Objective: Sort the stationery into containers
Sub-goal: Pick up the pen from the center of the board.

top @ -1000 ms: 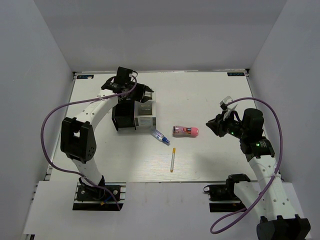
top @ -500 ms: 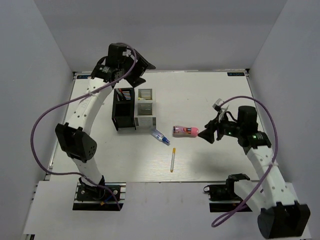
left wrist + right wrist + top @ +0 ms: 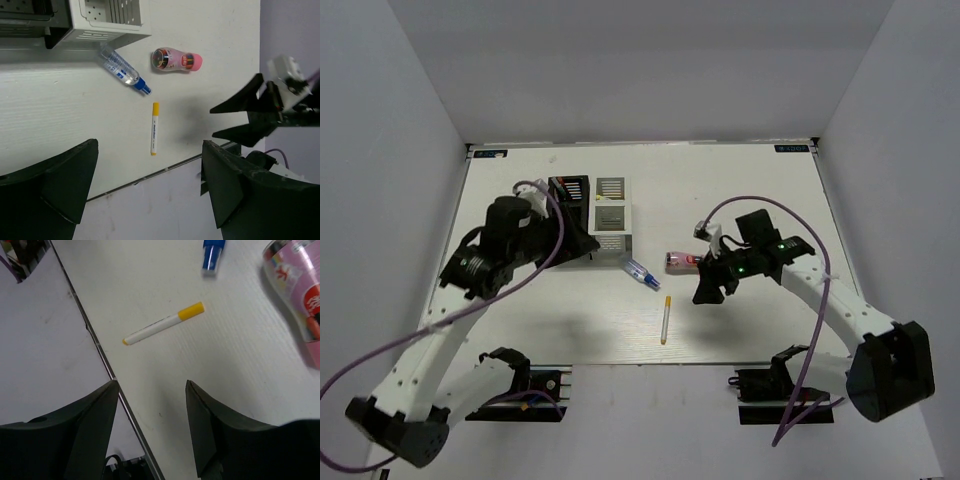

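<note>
A white pen with a yellow cap (image 3: pixel 665 320) (image 3: pixel 165 324) (image 3: pixel 154 128) lies near the table's front edge. A blue-clear bottle (image 3: pixel 640 273) (image 3: pixel 122 70) lies just in front of the white-grey container (image 3: pixel 611 212) (image 3: pixel 107 20). The black container (image 3: pixel 570 188) adjoins it on the left. A stubby pink cylinder (image 3: pixel 682 261) (image 3: pixel 175 60) (image 3: pixel 295 305) lies on its side. My right gripper (image 3: pixel 705 285) (image 3: pixel 152 390) hovers open beside the cylinder and to the right of the yellow-capped pen, holding nothing. My left gripper (image 3: pixel 582 243) (image 3: pixel 148 165) is open and empty, in front of the black container.
A metal rail (image 3: pixel 95 342) (image 3: pixel 150 175) marks the table's front edge just beyond the yellow-capped pen. Grey walls (image 3: pixel 400 150) enclose the table on the left, back and right. The left arm hides the black container's front part.
The left arm swung from above the back of the containers down to their near side, jaws now wide. The right gripper moved left and down to the pink cylinder and opened.
</note>
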### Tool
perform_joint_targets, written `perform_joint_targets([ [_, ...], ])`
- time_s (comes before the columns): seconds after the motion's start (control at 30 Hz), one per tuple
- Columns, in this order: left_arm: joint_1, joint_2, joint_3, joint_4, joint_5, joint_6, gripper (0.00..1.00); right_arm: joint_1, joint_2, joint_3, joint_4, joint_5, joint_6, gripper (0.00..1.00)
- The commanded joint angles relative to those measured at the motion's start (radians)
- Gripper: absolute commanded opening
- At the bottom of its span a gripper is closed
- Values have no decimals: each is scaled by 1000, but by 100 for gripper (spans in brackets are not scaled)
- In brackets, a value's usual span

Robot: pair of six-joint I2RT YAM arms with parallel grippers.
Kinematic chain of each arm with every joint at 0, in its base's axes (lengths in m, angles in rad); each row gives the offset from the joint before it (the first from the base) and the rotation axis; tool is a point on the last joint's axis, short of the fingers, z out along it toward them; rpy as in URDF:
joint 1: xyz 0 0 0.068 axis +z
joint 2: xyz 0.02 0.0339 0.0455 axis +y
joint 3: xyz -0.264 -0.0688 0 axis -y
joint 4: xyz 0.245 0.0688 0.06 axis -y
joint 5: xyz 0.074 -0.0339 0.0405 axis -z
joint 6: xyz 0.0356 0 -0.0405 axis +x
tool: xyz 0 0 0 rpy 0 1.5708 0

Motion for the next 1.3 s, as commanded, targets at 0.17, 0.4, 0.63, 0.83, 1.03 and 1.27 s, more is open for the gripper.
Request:
perform_joint_targets([
  [0.17, -6, -213, -142, -101, -56, 35, 94, 138, 157, 27, 87, 147, 176, 62],
  [0.4, -6, -306, -188, -183, -106, -8, 94, 264, 277, 71, 200, 327, 470, 60],
  [0.63, -6, -332, -197, -227, -126, -40, 94, 393, 386, 111, 252, 576, 701, 66],
  [0.83, -6, -332, -197, -227, -136, -49, 94, 468, 476, 146, 233, 730, 753, 64],
  [1.03, -6, -332, -197, -227, -136, -49, 94, 482, 538, 130, 227, 813, 779, 34],
  [1.27, -6, -353, -232, -197, -145, -59, 96, 477, 509, 70, 244, 793, 741, 4],
])
